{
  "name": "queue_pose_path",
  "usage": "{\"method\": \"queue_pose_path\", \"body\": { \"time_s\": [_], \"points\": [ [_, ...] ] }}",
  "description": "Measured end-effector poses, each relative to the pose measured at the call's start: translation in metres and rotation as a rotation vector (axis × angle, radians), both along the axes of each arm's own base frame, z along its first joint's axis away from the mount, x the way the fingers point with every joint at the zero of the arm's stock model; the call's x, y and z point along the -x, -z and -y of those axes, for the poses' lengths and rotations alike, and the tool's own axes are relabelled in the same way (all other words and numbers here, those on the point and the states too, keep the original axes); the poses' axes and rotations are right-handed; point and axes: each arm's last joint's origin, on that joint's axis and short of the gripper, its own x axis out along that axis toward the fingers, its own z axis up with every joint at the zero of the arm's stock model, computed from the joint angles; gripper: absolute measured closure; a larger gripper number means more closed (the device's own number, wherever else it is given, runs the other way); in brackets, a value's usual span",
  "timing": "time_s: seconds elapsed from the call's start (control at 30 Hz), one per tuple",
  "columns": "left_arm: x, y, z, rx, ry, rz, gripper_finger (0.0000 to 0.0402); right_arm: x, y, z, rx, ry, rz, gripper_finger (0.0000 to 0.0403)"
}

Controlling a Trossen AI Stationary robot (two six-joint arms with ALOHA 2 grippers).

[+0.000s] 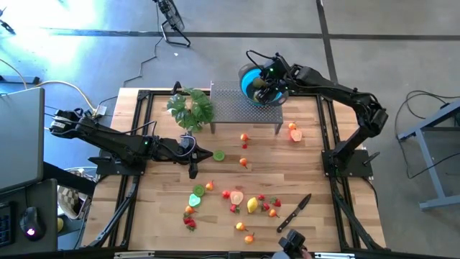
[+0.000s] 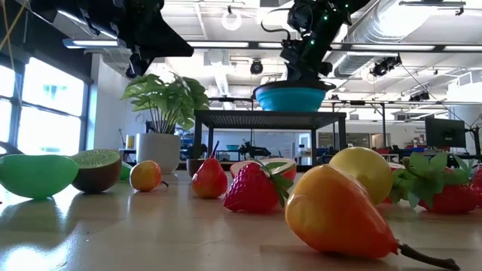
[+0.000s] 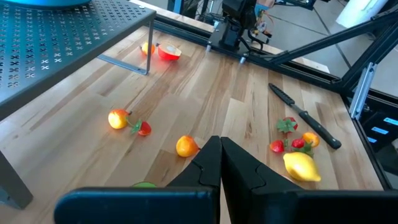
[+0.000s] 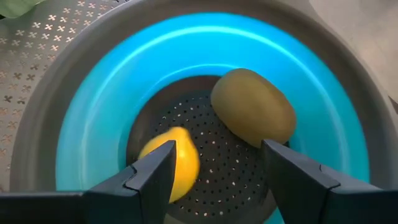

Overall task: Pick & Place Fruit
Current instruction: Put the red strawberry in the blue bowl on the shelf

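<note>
Two fruits sit in the blue bowl (image 4: pixel 93 124): a yellow lemon (image 4: pixel 177 163) and a brown kiwi (image 4: pixel 254 106), both on the perforated bottom, apart from each other. Right hand (image 4: pixel 217 171) hangs directly over the bowl, fingers spread, nothing held. Bowl rests on the grey perforated metal stand (image 1: pixel 244 109) at the counter's (image 1: pixel 309 147) far side, beside the leafy plant (image 1: pixel 191 108). Remaining fruit is scattered across the counter: strawberries (image 1: pixel 274 203), another lemon (image 1: pixel 252 205), orange pieces (image 1: pixel 244 163), green pieces (image 1: pixel 196 196). Black-handled knife (image 1: pixel 295 213) lies near the front edge. Left hand (image 3: pixel 221 149) is fully closed and empty, raised well over the counter's middle near a lime (image 1: pixel 218 155).
</note>
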Motion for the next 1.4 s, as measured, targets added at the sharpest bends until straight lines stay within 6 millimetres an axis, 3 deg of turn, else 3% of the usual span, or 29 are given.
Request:
{"method": "queue_pose_path", "body": {
  "time_s": [0.93,1.13,1.4],
  "points": [
    [0.000,0.000,0.000,-0.001,0.004,-0.001,0.0402,-0.005,-0.006,0.004,0.067,0.012,0.062,0.0174],
    [0.000,0.000,0.000,-0.001,0.004,-0.001,0.0402,-0.006,-0.010,-0.002,0.059,0.018,0.089,0.0174],
    [0.000,0.000,0.000,0.000,0.004,-0.001,0.0402,-0.006,-0.031,-0.025,0.099,-0.028,0.161,0.0174]
  ]
}}
